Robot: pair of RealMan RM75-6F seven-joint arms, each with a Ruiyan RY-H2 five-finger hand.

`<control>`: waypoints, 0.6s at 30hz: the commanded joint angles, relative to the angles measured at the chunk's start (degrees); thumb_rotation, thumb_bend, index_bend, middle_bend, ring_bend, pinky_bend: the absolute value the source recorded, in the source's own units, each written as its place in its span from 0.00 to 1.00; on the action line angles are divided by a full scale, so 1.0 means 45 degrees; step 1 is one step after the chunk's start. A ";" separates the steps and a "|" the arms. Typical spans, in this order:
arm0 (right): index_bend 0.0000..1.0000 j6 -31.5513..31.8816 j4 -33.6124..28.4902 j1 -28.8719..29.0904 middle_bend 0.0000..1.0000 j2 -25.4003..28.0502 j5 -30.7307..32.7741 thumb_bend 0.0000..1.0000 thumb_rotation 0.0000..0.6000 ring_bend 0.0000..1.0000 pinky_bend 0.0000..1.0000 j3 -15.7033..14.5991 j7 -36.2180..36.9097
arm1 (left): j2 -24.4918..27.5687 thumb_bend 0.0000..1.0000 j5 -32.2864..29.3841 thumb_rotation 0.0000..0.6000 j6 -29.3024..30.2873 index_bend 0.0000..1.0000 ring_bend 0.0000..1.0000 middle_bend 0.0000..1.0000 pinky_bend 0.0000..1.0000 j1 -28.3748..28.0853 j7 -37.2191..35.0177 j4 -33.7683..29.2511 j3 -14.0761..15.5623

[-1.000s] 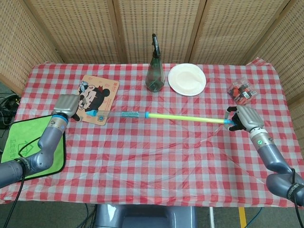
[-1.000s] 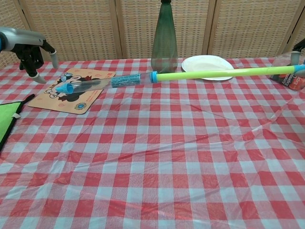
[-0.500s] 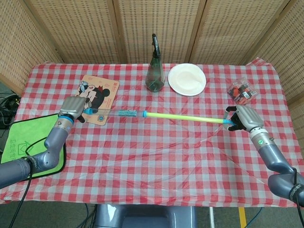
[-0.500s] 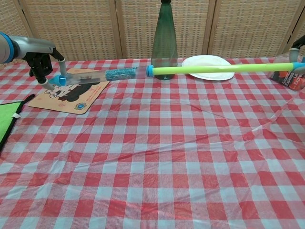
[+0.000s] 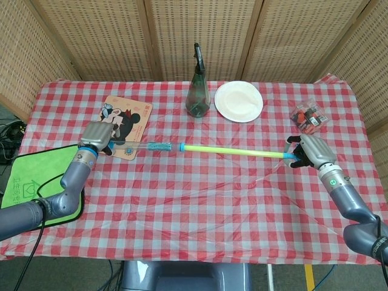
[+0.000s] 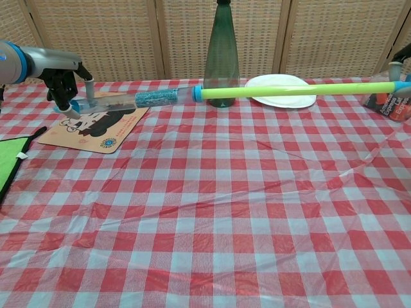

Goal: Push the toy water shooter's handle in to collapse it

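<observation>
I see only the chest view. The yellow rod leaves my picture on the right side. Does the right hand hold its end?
Observer: Yes. In the head view the right hand grips the handle end of the toy water shooter.
Operator: Left of the cartoon mat I see only a green corner. What is it?
Observer: It is a green cloth, lying flat beside the mat.

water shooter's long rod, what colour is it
Yellow-green rod, clearest in the chest view.
</observation>
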 commanded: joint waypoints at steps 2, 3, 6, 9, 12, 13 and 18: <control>0.85 0.0036 -0.0042 -0.0008 1.00 0.0044 -0.0034 0.49 1.00 0.99 0.67 -0.0021 0.0006 | -0.0046 0.33 -0.0030 1.00 0.0068 0.58 0.66 0.79 0.54 -0.0050 -0.0018 -0.0053 0.0024; 0.85 0.0046 -0.0053 -0.0013 1.00 0.0054 -0.0031 0.49 1.00 0.99 0.67 -0.0020 0.0019 | -0.0051 0.35 -0.0022 1.00 0.0090 0.60 0.66 0.79 0.54 -0.0059 -0.0021 -0.0077 0.0030; 0.85 0.0074 -0.0113 -0.0031 1.00 0.0100 -0.0073 0.49 1.00 0.99 0.67 -0.0045 0.0055 | -0.0042 0.36 -0.0013 1.00 0.0184 0.62 0.66 0.79 0.54 -0.0067 -0.0066 -0.0188 0.0051; 0.85 0.0120 -0.0182 -0.0040 1.00 0.0137 -0.0109 0.49 1.00 0.99 0.66 -0.0076 0.0021 | 0.0023 0.36 0.0032 1.00 0.0277 0.62 0.66 0.79 0.54 -0.0064 -0.0099 -0.0325 0.0068; 0.85 0.0168 -0.0296 -0.0035 1.00 0.0163 -0.0075 0.49 1.00 0.99 0.66 -0.0095 -0.0036 | 0.0162 0.36 0.0081 1.00 0.0371 0.62 0.66 0.79 0.54 -0.0033 -0.0204 -0.0587 0.0051; 0.85 0.0186 -0.0339 -0.0028 1.00 0.0166 -0.0074 0.49 1.00 0.99 0.67 -0.0102 -0.0068 | 0.0217 0.36 0.0109 1.00 0.0392 0.62 0.66 0.79 0.54 -0.0027 -0.0232 -0.0684 0.0045; 0.85 0.0304 -0.0645 0.0044 1.00 0.0198 -0.0086 0.49 1.00 0.99 0.67 -0.0124 -0.0339 | 0.0463 0.36 0.0164 1.00 0.0550 0.62 0.67 0.79 0.54 -0.0032 -0.0287 -0.1180 0.0028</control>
